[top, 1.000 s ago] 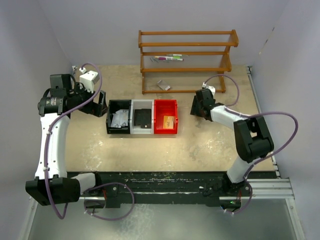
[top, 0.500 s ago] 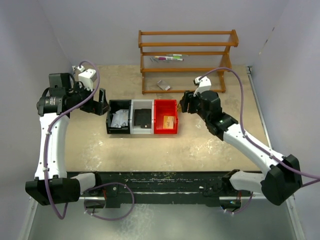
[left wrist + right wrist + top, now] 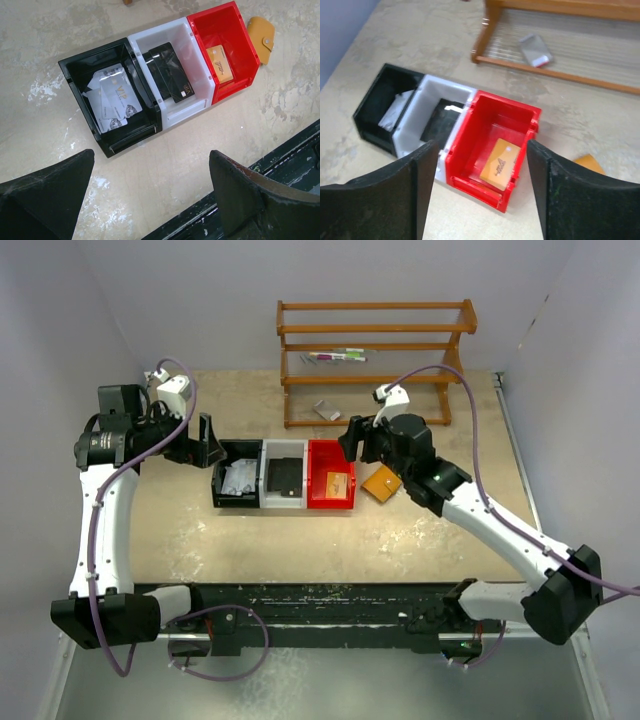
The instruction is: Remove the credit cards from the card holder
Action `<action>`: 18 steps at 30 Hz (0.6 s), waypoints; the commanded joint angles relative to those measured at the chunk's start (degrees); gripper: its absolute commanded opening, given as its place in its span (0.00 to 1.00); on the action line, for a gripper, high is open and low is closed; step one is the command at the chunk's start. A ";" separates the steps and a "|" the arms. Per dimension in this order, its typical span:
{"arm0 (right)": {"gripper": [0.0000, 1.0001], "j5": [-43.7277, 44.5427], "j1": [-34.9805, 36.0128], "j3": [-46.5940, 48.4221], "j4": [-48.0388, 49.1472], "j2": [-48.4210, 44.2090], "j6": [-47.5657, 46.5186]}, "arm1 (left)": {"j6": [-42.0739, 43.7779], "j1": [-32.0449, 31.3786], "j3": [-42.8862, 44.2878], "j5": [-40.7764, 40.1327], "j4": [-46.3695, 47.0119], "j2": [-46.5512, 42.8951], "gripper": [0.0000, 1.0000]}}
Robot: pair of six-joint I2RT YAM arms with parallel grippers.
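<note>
The card holder (image 3: 381, 483), a tan-orange wallet folded closed, lies on the table just right of the red bin (image 3: 318, 452); it also shows in the left wrist view (image 3: 262, 37) and partly behind a finger (image 3: 587, 164). Credit cards lie in the bins: pale ones (image 3: 115, 97) in the black bin (image 3: 219, 482), dark ones (image 3: 172, 72) in the white bin (image 3: 269, 455), an orange one (image 3: 501, 164) in the red bin. My right gripper (image 3: 352, 437) hovers open and empty above the red bin (image 3: 480, 145). My left gripper (image 3: 210, 440) stands open and empty left of the black bin (image 3: 152, 155).
A wooden rack (image 3: 375, 360) stands at the back, with markers (image 3: 337, 356) on a middle shelf and a small flat item (image 3: 535, 50) on its lowest shelf. Walls close in on the left, back and right. The black rail (image 3: 280, 160) runs along the near table edge.
My right arm has swung left, from the table's right side to over the red bin. The card holder now lies uncovered on the table. My left gripper edged slightly right.
</note>
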 commanded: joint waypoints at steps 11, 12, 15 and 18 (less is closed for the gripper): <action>0.93 10.66 -11.44 0.00 -21.90 11.60 23.12 | 3.17 0.26 -0.55 0.88 0.51 -2.26 0.99; 0.96 10.40 -11.55 0.45 -21.57 12.84 23.83 | 3.47 0.27 -0.71 1.06 0.35 -2.46 0.99; 1.00 10.11 -12.11 2.16 -20.81 16.91 26.71 | 3.80 0.27 -0.87 1.54 0.28 -2.95 0.99; 1.00 11.72 -12.14 5.22 -22.15 23.37 29.76 | 4.00 0.27 -0.70 2.37 -0.10 -3.13 0.99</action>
